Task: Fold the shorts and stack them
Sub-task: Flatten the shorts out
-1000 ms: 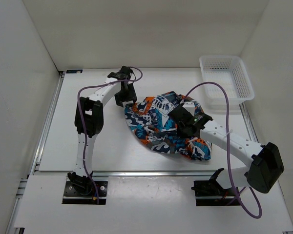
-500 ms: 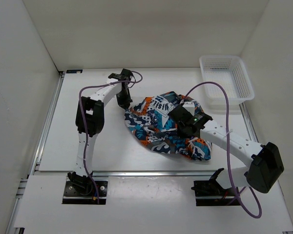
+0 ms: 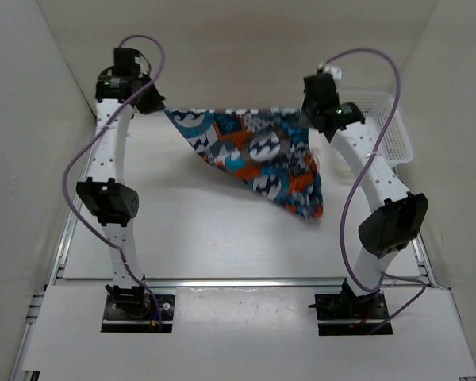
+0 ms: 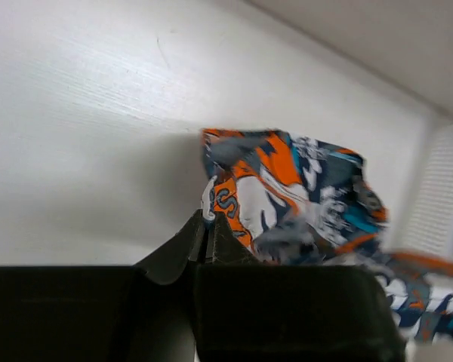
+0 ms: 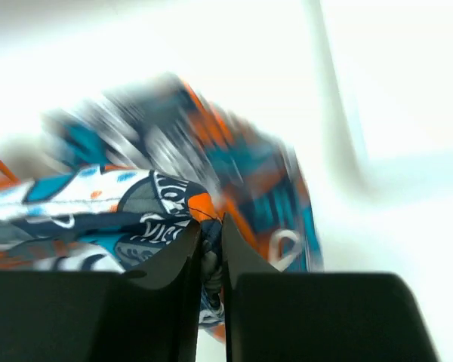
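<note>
The printed shorts [image 3: 258, 155] hang in the air, stretched between both raised grippers, with a lower corner drooping toward the table at the right. My left gripper [image 3: 157, 101] is shut on the cloth's left corner; in the left wrist view the jaws [image 4: 208, 220] pinch a thin edge of the shorts [image 4: 287, 196]. At the other end my right gripper [image 3: 309, 115] is shut on the right corner. The right wrist view shows a fold of the shorts [image 5: 136, 204] clamped between the jaws [image 5: 211, 226], the rest blurred.
A white mesh basket [image 3: 393, 135] sits at the back right, just behind the right arm. The white back wall is close behind both grippers. The white table [image 3: 182, 230] lies below the hanging cloth.
The left gripper shut on the left corner of the shorts. Both arms then rose up and apart toward the back, lifting the heap off the table and spreading it out.
</note>
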Tool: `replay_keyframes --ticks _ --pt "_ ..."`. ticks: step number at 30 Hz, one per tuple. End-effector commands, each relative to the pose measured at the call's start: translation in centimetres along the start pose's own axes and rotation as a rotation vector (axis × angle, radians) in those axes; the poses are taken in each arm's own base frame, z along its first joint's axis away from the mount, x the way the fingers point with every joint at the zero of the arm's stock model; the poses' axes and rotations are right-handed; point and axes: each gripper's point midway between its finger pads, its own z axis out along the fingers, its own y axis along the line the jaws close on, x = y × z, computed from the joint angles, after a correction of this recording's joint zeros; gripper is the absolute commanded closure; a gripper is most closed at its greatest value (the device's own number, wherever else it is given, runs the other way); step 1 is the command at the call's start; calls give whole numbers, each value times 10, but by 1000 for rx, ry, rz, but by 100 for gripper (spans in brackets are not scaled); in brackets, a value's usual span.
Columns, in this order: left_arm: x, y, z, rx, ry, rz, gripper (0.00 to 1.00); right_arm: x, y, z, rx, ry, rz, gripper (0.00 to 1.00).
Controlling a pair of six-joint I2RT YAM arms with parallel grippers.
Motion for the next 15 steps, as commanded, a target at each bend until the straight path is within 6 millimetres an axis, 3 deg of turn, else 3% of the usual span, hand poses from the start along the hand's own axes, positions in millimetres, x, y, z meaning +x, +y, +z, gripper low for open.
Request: replay_keyframes --ticks 1,2,3,4,5,7,8,9,10,11,12,13,14,15 --pt "-57 26 -83 71 -159 -107 90 -127 -18 -53 -13 -308 24 99" --pt "-69 30 -95 90 -202 -125 90 -158 -13 -79 -61 -393 47 99" --pt "-82 38 -123 101 -264 -139 90 -167 -11 -90 -84 -421 47 99" --pt "-81 43 -128 101 -269 -145 90 -172 -9 -97 -103 -437 35 99" --pt "-82 47 -138 98 -282 -150 90 -174 -5 -114 -135 -462 24 99" --pt "-73 53 -154 88 -285 -145 90 -165 4 -125 -159 -487 0 99" --pt "-64 55 -155 80 -269 -148 90 -162 -3 -148 -170 -525 2 99" --pt "-54 59 -154 71 -249 -152 90 -128 3 -124 -164 -466 -34 99" --pt "-28 64 -148 65 -198 -153 90 -110 2 -120 -163 -449 -36 99" --pt "-11 65 -143 65 -173 -148 90 -99 -11 -138 -160 -479 -13 91" --pt "7 67 -137 61 -143 -157 90 -42 -15 -104 -122 -370 -60 82" --pt "26 60 -146 88 -143 -135 90 -20 -20 -98 -116 -350 -26 70" --pt "71 73 -116 65 -31 -152 82 -1 -32 -107 -115 -349 1 38" --pt "96 74 -109 78 19 -148 67 23 -38 -100 -105 -315 11 23"
